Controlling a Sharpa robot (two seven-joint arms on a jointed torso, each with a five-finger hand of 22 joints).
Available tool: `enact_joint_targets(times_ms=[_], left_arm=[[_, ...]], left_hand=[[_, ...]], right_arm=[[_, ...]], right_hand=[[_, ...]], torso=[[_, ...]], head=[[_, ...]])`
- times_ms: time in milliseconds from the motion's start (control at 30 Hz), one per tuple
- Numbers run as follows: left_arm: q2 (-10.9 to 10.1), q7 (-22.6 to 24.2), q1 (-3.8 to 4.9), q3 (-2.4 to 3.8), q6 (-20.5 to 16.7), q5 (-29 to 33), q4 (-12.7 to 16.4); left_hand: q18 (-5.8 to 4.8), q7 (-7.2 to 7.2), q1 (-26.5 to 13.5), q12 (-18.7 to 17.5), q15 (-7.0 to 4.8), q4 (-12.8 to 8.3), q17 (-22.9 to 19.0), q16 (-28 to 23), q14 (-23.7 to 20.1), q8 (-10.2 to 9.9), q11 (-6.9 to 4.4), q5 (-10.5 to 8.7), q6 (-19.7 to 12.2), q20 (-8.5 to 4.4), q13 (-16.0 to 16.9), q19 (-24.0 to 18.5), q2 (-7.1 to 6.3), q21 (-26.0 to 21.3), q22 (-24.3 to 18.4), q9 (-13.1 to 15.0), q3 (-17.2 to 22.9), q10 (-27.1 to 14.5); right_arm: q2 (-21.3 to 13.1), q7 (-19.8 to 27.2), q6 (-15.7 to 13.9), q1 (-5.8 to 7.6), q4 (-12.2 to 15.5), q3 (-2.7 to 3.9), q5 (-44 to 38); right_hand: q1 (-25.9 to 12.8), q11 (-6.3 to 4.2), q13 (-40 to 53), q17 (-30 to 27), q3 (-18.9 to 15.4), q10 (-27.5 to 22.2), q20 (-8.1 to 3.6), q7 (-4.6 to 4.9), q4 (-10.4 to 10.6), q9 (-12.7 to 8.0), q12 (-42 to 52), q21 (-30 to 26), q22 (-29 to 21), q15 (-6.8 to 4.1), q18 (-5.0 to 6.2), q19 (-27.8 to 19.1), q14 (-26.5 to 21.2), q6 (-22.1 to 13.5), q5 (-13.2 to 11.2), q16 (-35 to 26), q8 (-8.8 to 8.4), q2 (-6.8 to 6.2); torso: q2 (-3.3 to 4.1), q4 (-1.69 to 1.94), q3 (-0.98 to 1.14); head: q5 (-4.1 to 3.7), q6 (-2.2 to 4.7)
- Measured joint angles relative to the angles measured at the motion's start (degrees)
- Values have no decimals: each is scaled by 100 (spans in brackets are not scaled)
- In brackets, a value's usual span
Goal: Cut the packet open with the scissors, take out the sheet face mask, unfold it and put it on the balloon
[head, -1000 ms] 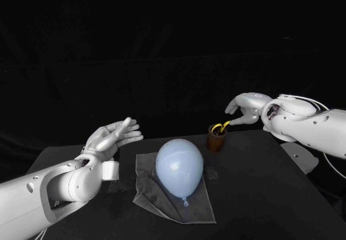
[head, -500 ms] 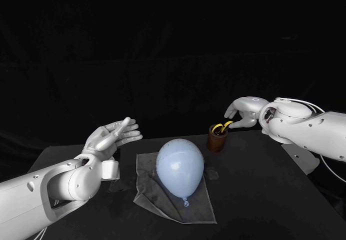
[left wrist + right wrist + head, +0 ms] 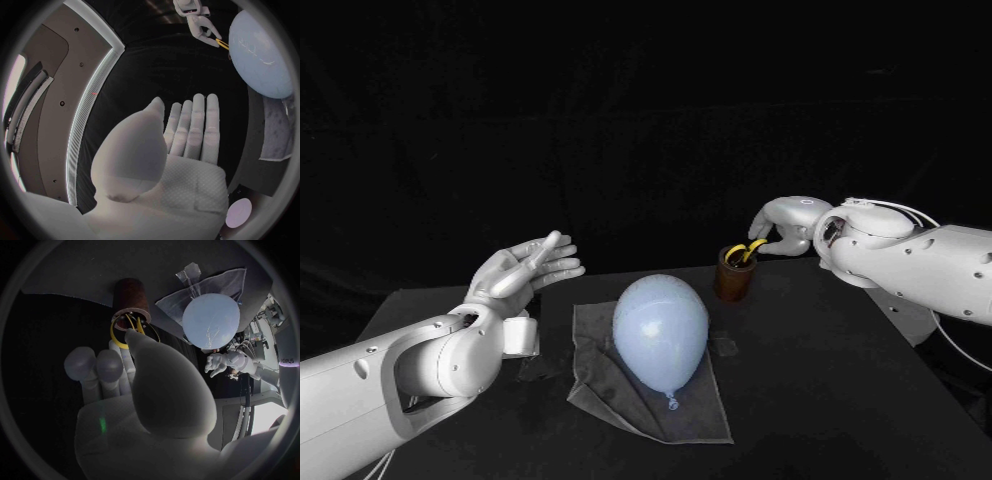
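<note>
Left hand (image 3: 524, 270) raised at left, fingers spread, empty, right hand (image 3: 783, 226) curled over scissors (image 3: 749, 249) in far brown cup (image 3: 731, 281) — grip unclear, balloon (image 3: 658, 328) on grey cloth (image 3: 668, 415) at centre

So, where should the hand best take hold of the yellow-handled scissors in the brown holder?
Grip the yellow-handled scissors by their handle loops, coming from above. They stand handles-up in the brown cylindrical holder, so only the loops rise over its rim. The right hand is close beside them.
</note>
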Motion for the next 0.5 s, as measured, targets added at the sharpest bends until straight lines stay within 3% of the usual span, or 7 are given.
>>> enact_joint_targets(times_ms=[200,433,500], left_arm=[[-5,-9,3,0,3,1,0],[-8,-24,4,0,7,2,-3],[-8,-28,4,0,9,2,-4]], left_hand=[[-3,-1,-23,-3,0,0,11,0,0,-20,0,0,0,0,0,0,23,0,-6,0,0,0],[-5,-7,-23,-3,0,0,17,0,0,-20,0,0,7,0,0,0,23,0,-5,0,0,0],[-6,-7,-23,-3,0,0,17,0,0,-20,0,0,7,0,0,0,23,0,-6,0,0,0]], right_arm=[[29,-10,-34,-9,-50,0,0],[59,-26,-83,-12,-139,0,-1],[65,-28,-92,-15,-150,0,-2]], right_hand=[[0,-43,-9,161,735,187,-30,-17,-124,83,0,180,288,-40,-5,91,82,74,-257,172,176,0],[-86,-54,-10,231,1135,278,-51,-18,-314,152,-1,266,447,-40,-8,112,81,75,-257,272,264,-142],[-119,-72,-11,260,1189,297,-51,-21,-323,172,0,311,489,-40,-8,112,81,78,-257,295,313,-173]], torso=[[0,0,0],[0,0,0],[-1,-1,-1]], head=[[-9,-10],[-44,-30],[-104,-35]])
